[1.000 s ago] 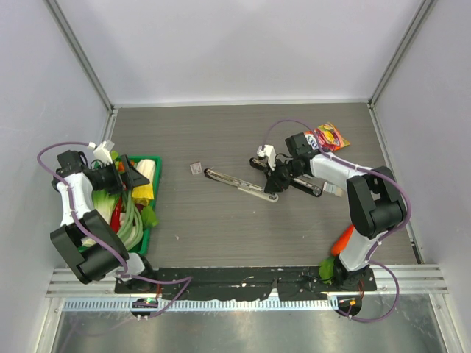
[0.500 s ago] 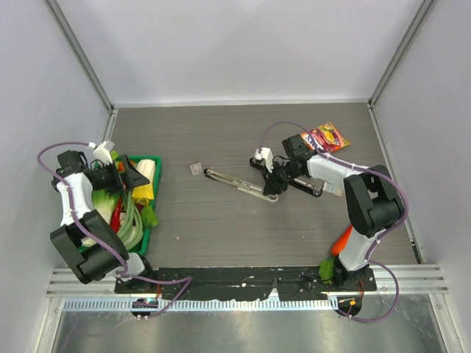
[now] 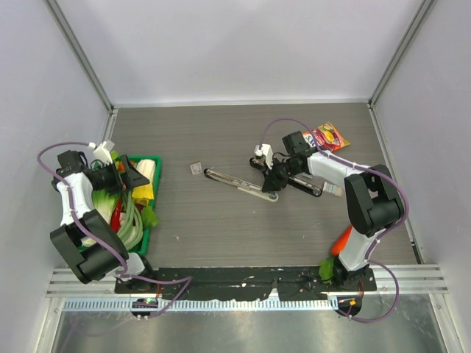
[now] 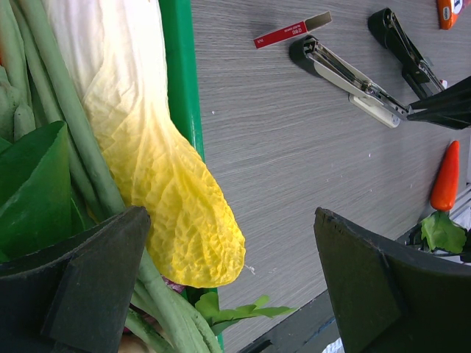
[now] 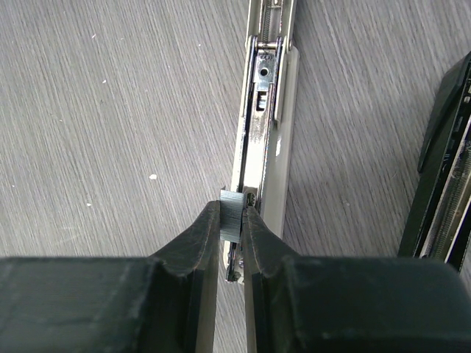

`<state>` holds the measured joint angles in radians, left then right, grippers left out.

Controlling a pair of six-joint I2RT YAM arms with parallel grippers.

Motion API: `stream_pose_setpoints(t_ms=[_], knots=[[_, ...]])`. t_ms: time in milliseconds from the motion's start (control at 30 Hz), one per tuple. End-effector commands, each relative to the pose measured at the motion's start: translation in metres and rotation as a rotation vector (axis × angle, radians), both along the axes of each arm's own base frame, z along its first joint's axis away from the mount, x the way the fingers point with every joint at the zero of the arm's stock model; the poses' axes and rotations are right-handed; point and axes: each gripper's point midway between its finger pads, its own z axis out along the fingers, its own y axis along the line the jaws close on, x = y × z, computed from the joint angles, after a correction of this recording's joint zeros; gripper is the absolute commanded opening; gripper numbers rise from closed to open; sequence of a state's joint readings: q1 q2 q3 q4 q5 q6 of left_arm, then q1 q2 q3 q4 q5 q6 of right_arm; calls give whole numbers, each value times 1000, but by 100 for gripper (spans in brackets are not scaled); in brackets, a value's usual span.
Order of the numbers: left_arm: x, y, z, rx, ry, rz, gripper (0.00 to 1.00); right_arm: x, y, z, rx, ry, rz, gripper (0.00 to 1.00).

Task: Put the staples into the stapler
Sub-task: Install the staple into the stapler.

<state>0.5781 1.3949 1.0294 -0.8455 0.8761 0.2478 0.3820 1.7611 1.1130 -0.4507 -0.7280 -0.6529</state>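
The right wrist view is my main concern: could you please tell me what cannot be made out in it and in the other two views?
- Right wrist: whether the staple strip already sits in the rail of the stapler; the right hand covers the rail's near end.
- Top: that strip, too small and under the hand.
- Left wrist: the print on the staples box, too small to read.

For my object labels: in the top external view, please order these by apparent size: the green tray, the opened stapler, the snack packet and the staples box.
1. green tray
2. opened stapler (longer) and snack packet (broader, partly hidden): not ranked against each other
3. staples box
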Motion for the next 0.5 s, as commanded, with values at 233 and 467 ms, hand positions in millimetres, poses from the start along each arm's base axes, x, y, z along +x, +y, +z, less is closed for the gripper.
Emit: stream_pose_setpoints(t_ms=[233,467], knots=[[2,5,-1,11,-7,1,100,12,-1,12,19,-33,-12,8],[2,5,-1,11,-7,0,100,11,-3,4,2,-23,-7,8]])
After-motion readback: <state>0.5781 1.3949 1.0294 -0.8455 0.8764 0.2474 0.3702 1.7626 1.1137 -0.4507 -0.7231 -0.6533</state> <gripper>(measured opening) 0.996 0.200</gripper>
